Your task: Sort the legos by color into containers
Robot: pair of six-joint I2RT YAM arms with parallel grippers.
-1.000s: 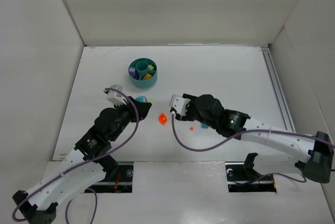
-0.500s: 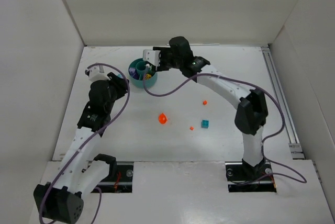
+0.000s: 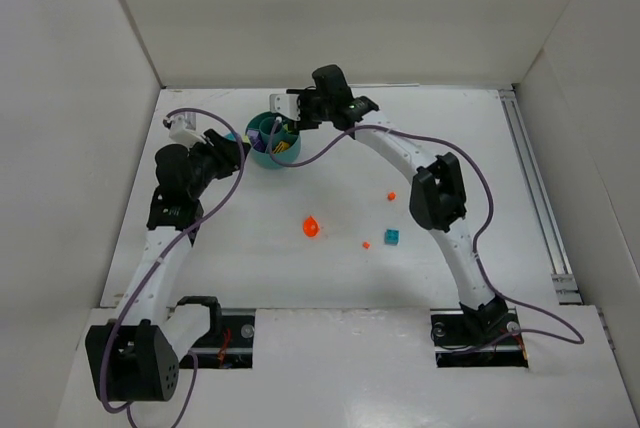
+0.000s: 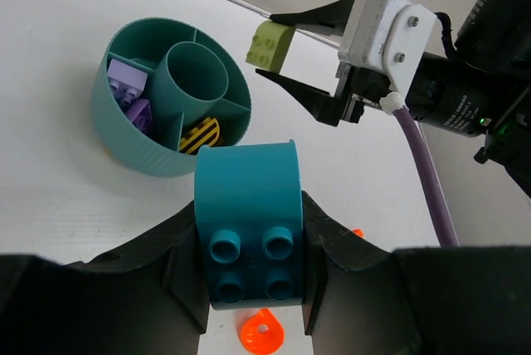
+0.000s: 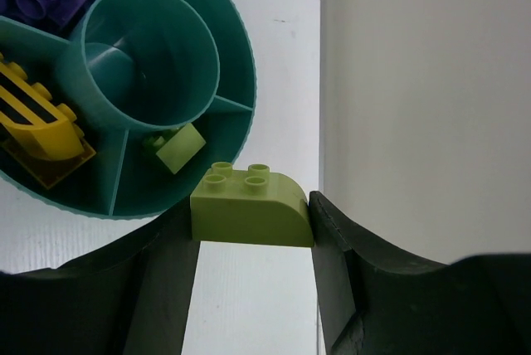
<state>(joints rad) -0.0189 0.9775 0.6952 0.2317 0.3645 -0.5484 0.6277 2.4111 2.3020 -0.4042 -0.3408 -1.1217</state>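
Observation:
The round teal bowl [image 3: 262, 156] stands at the back left; it also shows in the left wrist view [image 4: 133, 152] and the right wrist view [image 5: 241, 48]. Its sections hold purple bricks [image 4: 129, 81], a yellow piece [image 4: 201, 133] and a lime brick [image 5: 178, 146]. My left gripper [image 3: 232, 144] is shut on a teal brick [image 4: 249, 222], just left of the bowl. My right gripper [image 3: 283, 113] is shut on a lime green brick [image 5: 251, 206], held above the bowl's far rim. An orange teardrop piece [image 3: 311, 226], two small orange bits [image 3: 366, 244] and a small teal brick [image 3: 393, 237] lie on the table.
White walls enclose the table on three sides. A metal rail [image 3: 530, 178] runs along the right edge. The right arm [image 3: 440, 198] arches across the middle of the table. Purple cables hang from both arms.
Both arms have swung from the table's middle to the bowl, each carrying its brick. In the last half second the right gripper shifted slightly left and the left gripper closed in on the bowl.

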